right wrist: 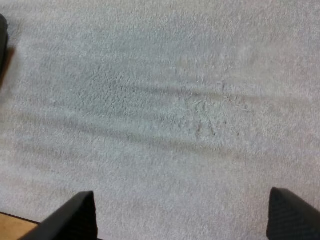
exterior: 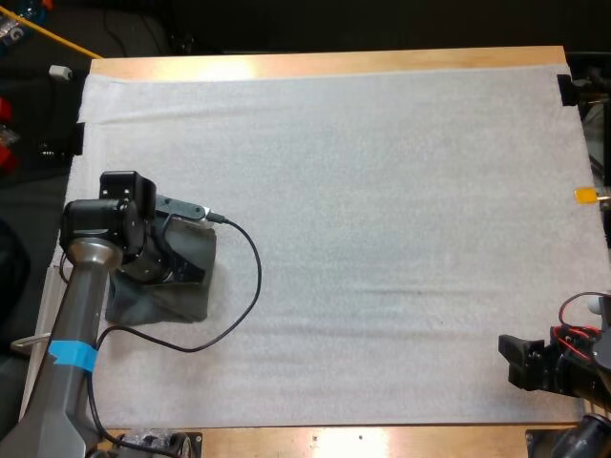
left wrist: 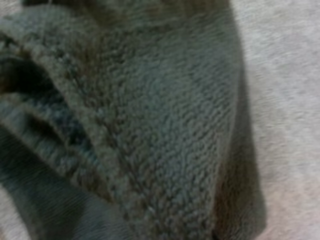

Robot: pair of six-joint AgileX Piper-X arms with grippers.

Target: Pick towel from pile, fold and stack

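A dark grey-green towel (exterior: pixel 181 298) lies crumpled near the left edge of the white mat (exterior: pixel 382 191). My left gripper (exterior: pixel 164 260) holds its far part up off the mat, and the arm's wrist hides much of the cloth. The left wrist view sits right against the towel (left wrist: pixel 165 125), showing thick folds and a stitched hem, with bare mat (left wrist: pixel 290 100) beside it. My right gripper (exterior: pixel 513 361) hovers high over bare mat at the near right corner. It is open (right wrist: pixel 182 197), its two black fingertips (right wrist: pixel 75 215) far apart with only mat between them.
The mat covers nearly the whole wooden table (exterior: pixel 334 63), with shallow wrinkles (right wrist: pixel 150 95) ahead of the right gripper. A black cable (exterior: pixel 250 286) loops from the left arm across the mat beside the towel. A black clamp (exterior: pixel 567 90) sits at the far right corner.
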